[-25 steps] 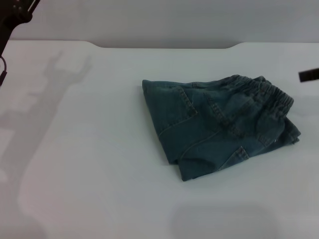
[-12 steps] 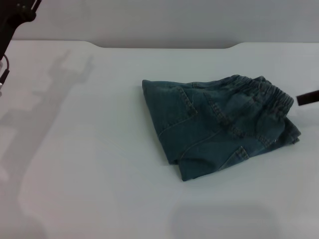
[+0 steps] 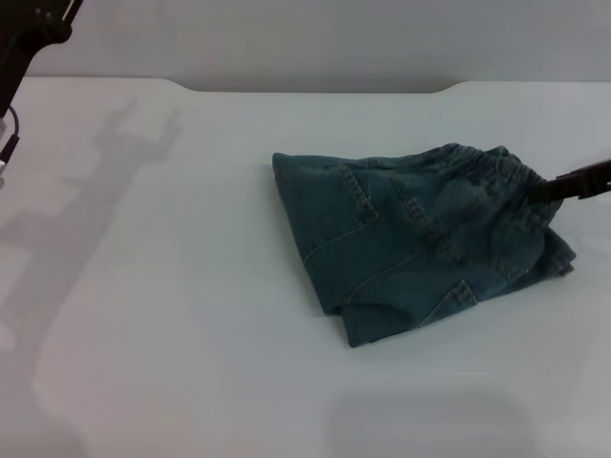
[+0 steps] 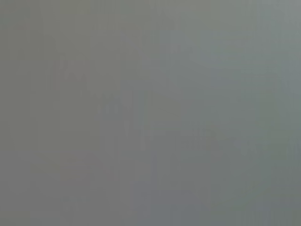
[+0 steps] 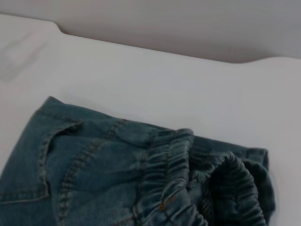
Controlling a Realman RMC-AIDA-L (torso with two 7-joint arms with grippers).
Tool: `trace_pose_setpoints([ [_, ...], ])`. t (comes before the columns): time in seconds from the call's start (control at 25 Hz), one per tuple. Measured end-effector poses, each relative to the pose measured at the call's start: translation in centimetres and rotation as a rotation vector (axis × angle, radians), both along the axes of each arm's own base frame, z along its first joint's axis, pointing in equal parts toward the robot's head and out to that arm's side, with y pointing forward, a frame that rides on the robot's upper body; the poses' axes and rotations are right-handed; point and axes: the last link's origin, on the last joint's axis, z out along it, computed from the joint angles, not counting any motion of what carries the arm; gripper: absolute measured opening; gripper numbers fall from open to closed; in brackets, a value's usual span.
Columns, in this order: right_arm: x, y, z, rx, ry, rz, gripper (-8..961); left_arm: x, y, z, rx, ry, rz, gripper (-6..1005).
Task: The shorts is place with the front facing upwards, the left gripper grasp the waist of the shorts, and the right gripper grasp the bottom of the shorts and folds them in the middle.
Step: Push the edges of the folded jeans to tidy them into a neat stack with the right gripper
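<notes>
right gripper (image 3: 558, 186) reached in at the waist (image 3: 501, 181), tip over the band, finger state not discernible | shorts (image 3: 410, 243) lay folded on the table (image 3: 191, 286), just beside tip | left gripper raised at far left of view

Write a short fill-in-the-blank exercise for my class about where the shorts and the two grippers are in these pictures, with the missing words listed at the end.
1. The shorts lie folded on the white ____.
2. The right gripper reaches in from the robot's right, next to the gathered ____ of the shorts.
3. The left arm is raised at the far ____ corner of the head view, away from the shorts.

Missing words: table; waist; left
</notes>
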Motion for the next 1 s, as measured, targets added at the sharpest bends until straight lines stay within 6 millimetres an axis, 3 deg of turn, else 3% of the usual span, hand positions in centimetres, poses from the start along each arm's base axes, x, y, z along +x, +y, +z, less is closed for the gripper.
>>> trace_pose_setpoints([
  [0.32,0.6,-0.4,-1.6,-0.044,-0.001,-0.024,499,-0.8,-1.0,0.1,0.006,-0.017,0.005,676],
  [1.0,-1.5,-1.2,-3.8,-0.171,0.024,0.011,499,-1.3,-1.5,0.3,0.011,-0.030,0.012,676],
])
